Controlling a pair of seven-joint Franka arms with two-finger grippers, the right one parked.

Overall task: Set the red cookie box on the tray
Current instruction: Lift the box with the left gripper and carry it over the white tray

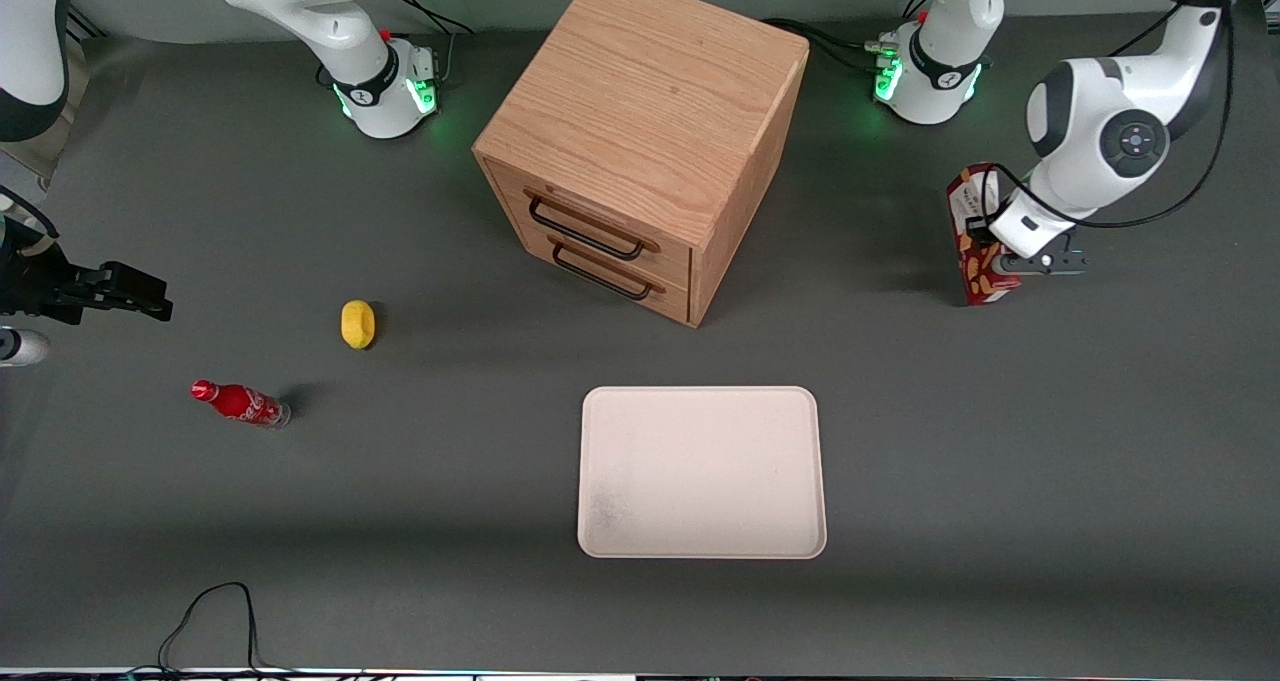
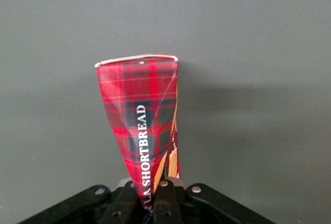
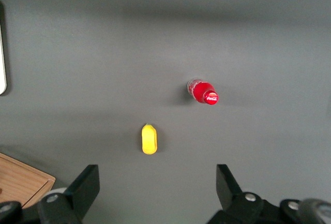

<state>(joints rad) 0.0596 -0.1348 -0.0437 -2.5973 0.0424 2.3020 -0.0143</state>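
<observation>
A wooden cabinet [image 1: 640, 141] with two drawers (each with a dark handle) stood on the grey table [image 1: 1000, 481]. Toward the parked arm's end lay a yellow lemon [image 1: 358, 323] and, nearer the front camera, a small red soda bottle [image 1: 240, 403].

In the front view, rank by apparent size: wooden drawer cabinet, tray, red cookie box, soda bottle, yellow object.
1. Wooden drawer cabinet
2. Tray
3. Red cookie box, held upright by the tool at the working arm's end; partly hidden, so it may be understated
4. Soda bottle
5. Yellow object
</observation>
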